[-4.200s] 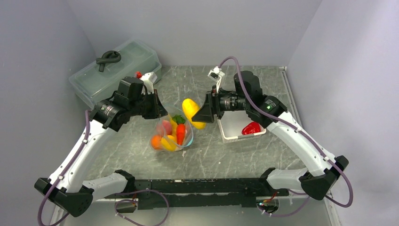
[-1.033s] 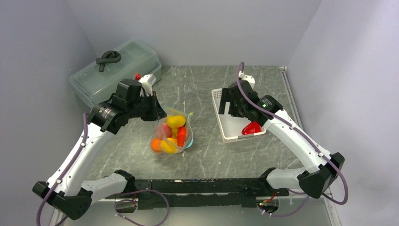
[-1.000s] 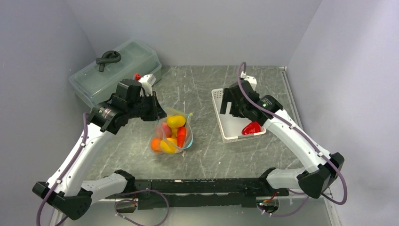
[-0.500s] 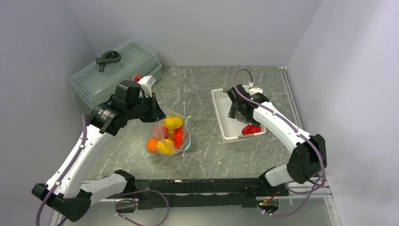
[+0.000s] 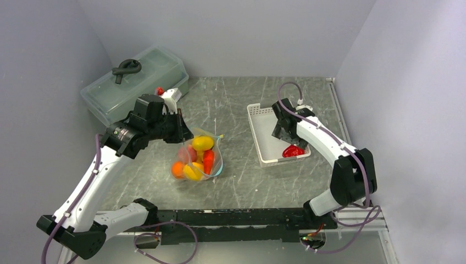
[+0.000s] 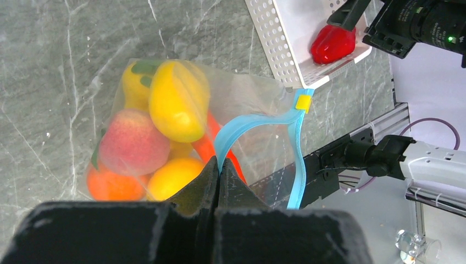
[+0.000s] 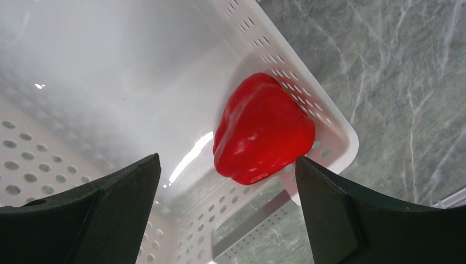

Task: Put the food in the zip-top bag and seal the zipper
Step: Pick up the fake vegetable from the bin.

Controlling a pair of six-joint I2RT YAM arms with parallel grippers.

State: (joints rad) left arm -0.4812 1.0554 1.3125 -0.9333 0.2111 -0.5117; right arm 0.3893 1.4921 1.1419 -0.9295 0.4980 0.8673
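The clear zip-top bag [image 5: 211, 157] sits mid-table and holds a yellow mango [image 5: 203, 143], a pink peach [image 6: 132, 144], an orange [image 5: 177, 169], lemons and a carrot [image 5: 208, 160]. My left gripper [image 6: 218, 168] is shut on the bag's teal-blue zipper strip [image 6: 247, 125] and holds the mouth open. A red pepper [image 7: 264, 135] lies in the near corner of the white basket [image 5: 262, 135]. My right gripper [image 7: 228, 190] is open just above the pepper, one finger on each side, not touching it. It also shows in the top view [image 5: 283, 135].
A large translucent lidded box [image 5: 134, 82] with a black knot on top stands at the back left. Grey walls close the left, back and right sides. The black rail [image 5: 231, 217] runs along the near table edge.
The yellow mango went from my right gripper into the bag. My right arm then swung right and down into the basket over the red pepper. My left gripper kept its hold on the bag.
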